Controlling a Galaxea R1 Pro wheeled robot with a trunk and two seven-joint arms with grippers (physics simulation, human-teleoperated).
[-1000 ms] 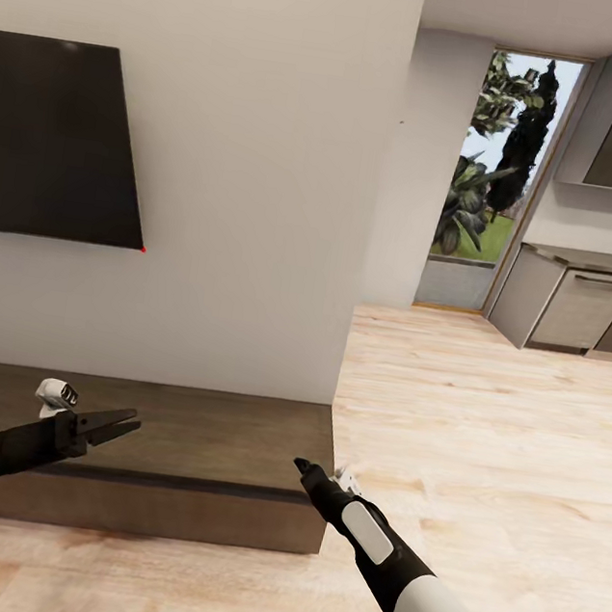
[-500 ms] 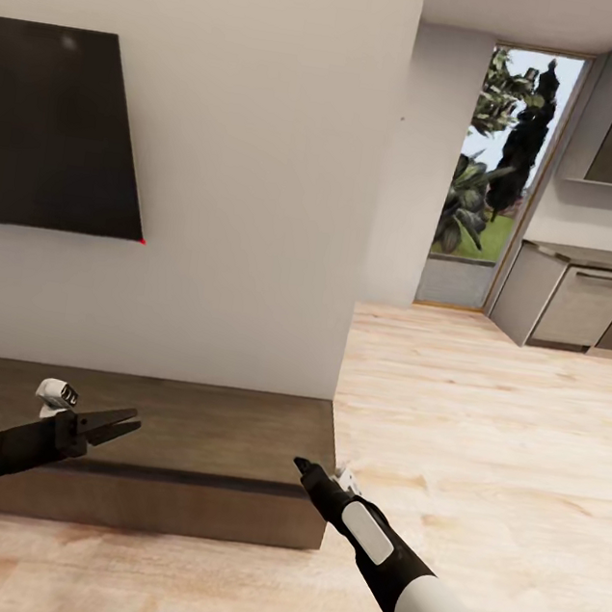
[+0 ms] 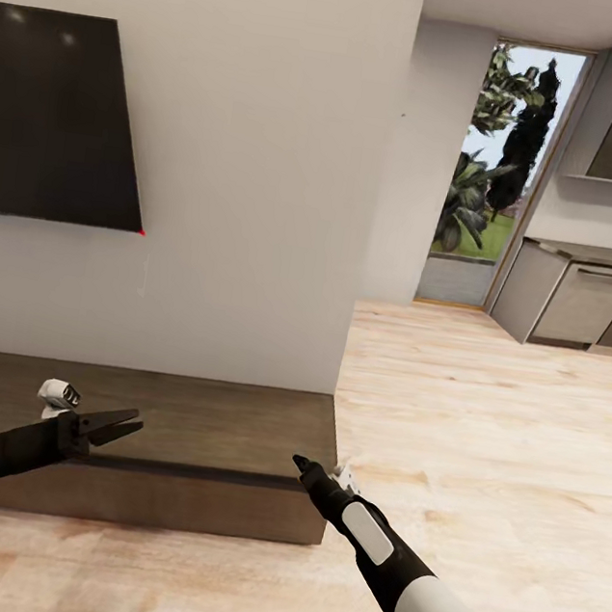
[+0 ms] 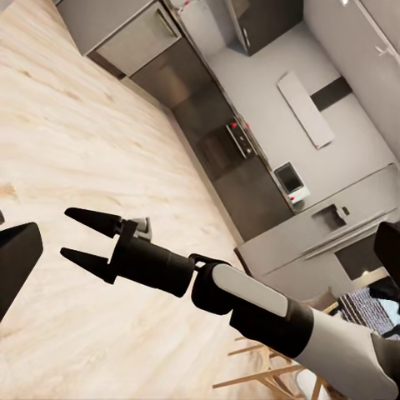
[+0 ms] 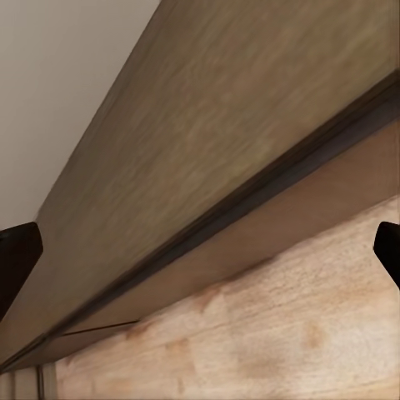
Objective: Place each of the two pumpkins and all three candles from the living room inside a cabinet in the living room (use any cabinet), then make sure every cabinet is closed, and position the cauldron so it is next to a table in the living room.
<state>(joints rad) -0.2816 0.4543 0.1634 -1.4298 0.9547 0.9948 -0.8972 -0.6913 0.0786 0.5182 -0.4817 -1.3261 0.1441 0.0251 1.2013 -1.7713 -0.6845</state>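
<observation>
Just cabinet (image 3: 182, 425) edge beside floor (image 3: 482, 438)

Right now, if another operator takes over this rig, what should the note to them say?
Left gripper: open, holding nothing, in the air over the cabinet.
Right gripper: open, holding nothing, near the cabinet's right end.
Things: the long dark cabinet stands under the TV, against the wall; its front looks closed and the visible part of its top is bare. There is no sign of the pumpkins, candles, cauldron or coffee table here.
Done: nothing can be confirmed.
Left: find and store the pumpkins and candles, close the cabinets, put the cauldron beside the table.
</observation>
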